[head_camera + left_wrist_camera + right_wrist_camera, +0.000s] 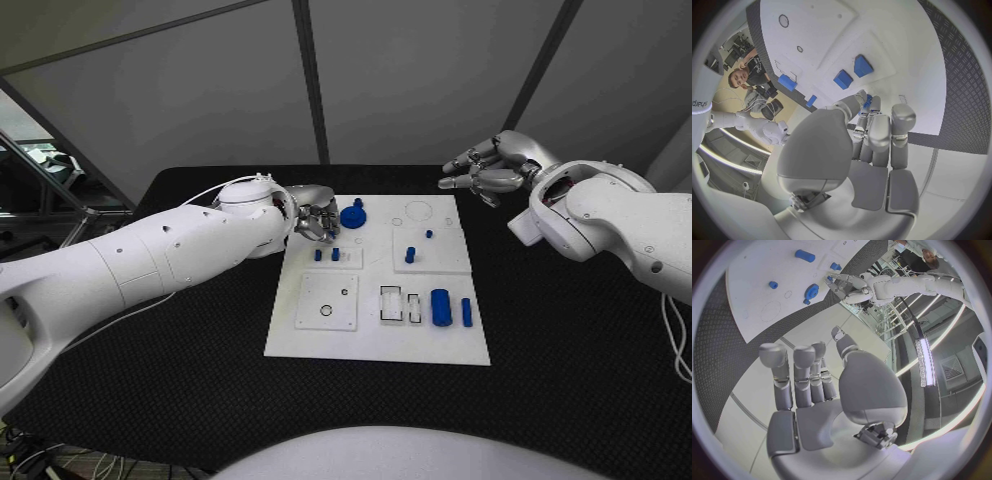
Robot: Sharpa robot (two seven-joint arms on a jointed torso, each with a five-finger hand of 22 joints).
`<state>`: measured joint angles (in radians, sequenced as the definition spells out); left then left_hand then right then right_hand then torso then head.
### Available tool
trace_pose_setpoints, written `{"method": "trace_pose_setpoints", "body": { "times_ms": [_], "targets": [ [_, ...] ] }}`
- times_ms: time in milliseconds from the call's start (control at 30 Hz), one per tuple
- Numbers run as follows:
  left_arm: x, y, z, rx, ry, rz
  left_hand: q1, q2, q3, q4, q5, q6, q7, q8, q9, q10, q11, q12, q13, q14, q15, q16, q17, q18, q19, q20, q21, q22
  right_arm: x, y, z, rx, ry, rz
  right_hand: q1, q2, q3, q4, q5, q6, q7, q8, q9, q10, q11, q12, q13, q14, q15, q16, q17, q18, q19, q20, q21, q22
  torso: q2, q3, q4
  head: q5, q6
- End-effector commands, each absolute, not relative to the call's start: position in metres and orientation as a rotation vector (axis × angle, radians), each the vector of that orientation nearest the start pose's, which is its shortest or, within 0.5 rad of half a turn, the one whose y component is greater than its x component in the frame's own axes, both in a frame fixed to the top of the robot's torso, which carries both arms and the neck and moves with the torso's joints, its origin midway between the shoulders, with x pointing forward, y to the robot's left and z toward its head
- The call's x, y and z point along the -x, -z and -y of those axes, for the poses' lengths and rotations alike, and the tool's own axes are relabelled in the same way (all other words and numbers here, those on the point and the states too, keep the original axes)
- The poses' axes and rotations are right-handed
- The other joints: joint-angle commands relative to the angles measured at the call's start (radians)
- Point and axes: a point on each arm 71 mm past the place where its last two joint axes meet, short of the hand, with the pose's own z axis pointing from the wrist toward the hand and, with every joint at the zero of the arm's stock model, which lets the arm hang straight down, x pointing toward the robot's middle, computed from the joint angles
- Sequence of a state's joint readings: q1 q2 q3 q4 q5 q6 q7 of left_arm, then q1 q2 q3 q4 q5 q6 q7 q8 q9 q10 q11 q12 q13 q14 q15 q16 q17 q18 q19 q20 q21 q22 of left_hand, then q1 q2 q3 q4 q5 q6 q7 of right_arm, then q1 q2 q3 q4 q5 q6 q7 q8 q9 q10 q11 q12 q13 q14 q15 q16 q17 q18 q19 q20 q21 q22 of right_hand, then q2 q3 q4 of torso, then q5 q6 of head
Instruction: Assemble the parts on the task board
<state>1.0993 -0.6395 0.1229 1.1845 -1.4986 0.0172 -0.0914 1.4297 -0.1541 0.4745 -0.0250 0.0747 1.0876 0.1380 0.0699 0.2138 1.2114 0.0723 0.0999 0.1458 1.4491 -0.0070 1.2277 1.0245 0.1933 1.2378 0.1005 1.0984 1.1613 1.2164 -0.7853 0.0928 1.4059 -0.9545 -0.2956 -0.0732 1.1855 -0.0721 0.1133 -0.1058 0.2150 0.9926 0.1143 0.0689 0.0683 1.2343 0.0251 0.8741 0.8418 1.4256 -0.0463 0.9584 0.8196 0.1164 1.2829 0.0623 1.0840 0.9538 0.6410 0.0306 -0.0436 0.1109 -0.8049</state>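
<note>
Assembly looks barely begun: blue parts [440, 306] lie loose across the board [378, 345], left hand [309, 213] at its far-left corner by the knob [353, 215], grip unclear, right hand [483, 172] spread, empty.

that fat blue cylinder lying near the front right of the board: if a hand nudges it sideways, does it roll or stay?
Probably rolls: the blue cylinder lies on its side with a rounded body, on the smooth white task board. It likely feels rigid and light, looking like solid moulded plastic. The thin blue pin beside it might stop a roll that way. Grip may be slippery; the surface looks smooth.
</note>
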Motion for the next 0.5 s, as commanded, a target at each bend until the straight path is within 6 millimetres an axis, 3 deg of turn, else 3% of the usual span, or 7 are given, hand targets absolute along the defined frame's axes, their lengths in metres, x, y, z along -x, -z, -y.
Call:
{"method": "trace_pose_setpoints", "body": {
  "times_ms": [33, 367, 500],
  "targets": [
    [-0.5373, 0.2261, -0.1944, -0.136, 0.551, -1.951, -0.012, -0.006, -0.003, 0.000, -0.007, -0.024, 0.003, -0.009, -0.008, -0.010, 0.004, -0.006, -0.004, -0.001, 0.003, -0.006, -0.004, -0.068, -0.006, 0.003, -0.006, -0.002, -0.5275, 0.1403, 0.2121, -0.373, -0.907, -1.648, -0.004, 0.004, 0.001, -0.005, 0.005, -0.003, -0.004, -0.003, 0.000, -0.008, 0.000, -0.002, -0.001, 0.006, -0.001, -0.004, 0.001, 0.012, 0.006, 0.001, -0.002, 0.000, 0.000, -0.0001, 0.0000, -0.001, 0.001],
    [-0.5378, 0.2261, -0.1970, -0.127, 0.542, -1.945, -0.031, -0.030, -0.003, 0.009, -0.011, -0.102, 0.008, -0.009, -0.050, -0.048, 0.013, -0.030, -0.027, -0.005, 0.010, -0.013, -0.026, -0.065, -0.013, 0.009, -0.022, -0.010, -0.5279, 0.1404, 0.2138, -0.376, -0.901, -1.647, -0.004, 0.004, 0.002, -0.007, 0.005, -0.003, -0.004, -0.003, 0.000, -0.012, 0.000, -0.009, -0.009, 0.004, -0.001, -0.016, -0.009, 0.015, 0.000, 0.001, -0.016, -0.015, -0.001, -0.0003, 0.0008, -0.003, 0.003],
    [-0.5376, 0.2252, -0.1979, -0.124, 0.543, -1.934, -0.036, -0.041, -0.011, 0.014, -0.011, -0.153, -0.008, -0.008, -0.073, -0.069, 0.018, -0.033, -0.038, -0.007, 0.014, -0.016, -0.036, -0.064, -0.016, 0.013, -0.032, -0.016, -0.5285, 0.1407, 0.2149, -0.377, -0.897, -1.647, -0.004, 0.003, 0.004, -0.011, 0.006, -0.003, -0.003, -0.004, 0.000, -0.052, 0.002, -0.076, -0.077, 0.001, 0.000, -0.028, -0.016, 0.017, -0.005, 0.002, -0.030, -0.029, -0.001, -0.0005, 0.0012, -0.003, 0.004]
  ]
}}
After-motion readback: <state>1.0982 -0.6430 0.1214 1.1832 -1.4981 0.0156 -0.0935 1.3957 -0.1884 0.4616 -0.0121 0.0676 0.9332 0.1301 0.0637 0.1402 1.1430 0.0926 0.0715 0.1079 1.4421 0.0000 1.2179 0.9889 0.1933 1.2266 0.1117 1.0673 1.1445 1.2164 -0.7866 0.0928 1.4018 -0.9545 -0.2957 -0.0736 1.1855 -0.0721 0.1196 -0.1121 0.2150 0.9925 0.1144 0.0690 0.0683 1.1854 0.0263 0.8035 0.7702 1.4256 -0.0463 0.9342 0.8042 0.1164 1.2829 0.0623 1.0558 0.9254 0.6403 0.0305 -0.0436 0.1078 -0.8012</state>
